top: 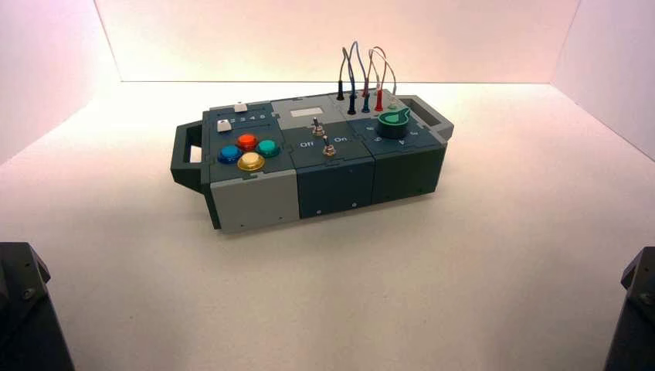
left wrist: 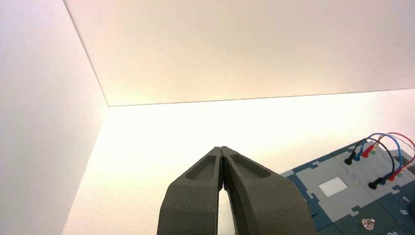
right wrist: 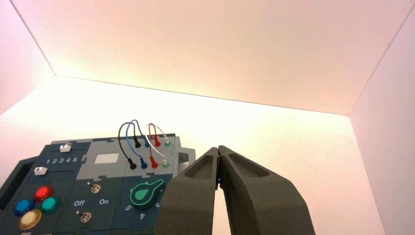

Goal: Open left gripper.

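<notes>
Left end effector (left wrist: 222, 152), matte dark angular fingers, tips pressed together, holding nothing, off the box (top: 309, 166).

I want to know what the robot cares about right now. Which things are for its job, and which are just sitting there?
For the job:
- left gripper, fingertips shut together, held off the box

Just sitting there:
- right gripper, shut, parked
- button box
- green knob
- coloured buttons
- wires
</notes>
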Motion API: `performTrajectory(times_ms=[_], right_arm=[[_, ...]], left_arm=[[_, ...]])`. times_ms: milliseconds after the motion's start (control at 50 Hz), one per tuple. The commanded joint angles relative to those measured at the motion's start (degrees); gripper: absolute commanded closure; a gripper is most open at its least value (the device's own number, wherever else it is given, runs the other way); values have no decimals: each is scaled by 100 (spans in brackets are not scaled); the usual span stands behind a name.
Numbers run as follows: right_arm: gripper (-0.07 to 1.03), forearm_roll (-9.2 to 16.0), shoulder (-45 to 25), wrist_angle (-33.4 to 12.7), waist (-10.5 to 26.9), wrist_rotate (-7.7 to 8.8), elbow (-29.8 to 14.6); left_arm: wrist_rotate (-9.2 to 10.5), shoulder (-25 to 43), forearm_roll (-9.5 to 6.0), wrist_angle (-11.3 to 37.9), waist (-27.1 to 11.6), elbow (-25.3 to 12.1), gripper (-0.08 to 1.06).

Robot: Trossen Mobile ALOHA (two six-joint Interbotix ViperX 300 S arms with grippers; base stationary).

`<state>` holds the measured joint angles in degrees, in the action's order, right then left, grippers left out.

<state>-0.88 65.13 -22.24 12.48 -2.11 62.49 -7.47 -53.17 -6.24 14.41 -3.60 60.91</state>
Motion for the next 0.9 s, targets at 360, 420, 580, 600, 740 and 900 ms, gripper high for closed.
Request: performTrajectory(times_ms=[360,420,580,600,740,900], right_arm=[[99,70,44,-44,-18,9,-62],[99,79,44,-44,-18,9,-62],[99,88,44,-35,-18,9,-44],[99,88,35,-26,-9,9,-44],[99,88,-26,9,-9,0,-44],[99,88,-97,53,-18,0,-62]], left_arm=[[-26,1020,9,1635,9,-694,101],[-44,1063,9,1617,18,-712,101],[-105,1063,9,1538,9,-712,100],[-141,1055,9,1512,9,-712,99],[-334,1011,9,1248,18,-668,30],[-360,1213,-44,1178,18,-615,-1]])
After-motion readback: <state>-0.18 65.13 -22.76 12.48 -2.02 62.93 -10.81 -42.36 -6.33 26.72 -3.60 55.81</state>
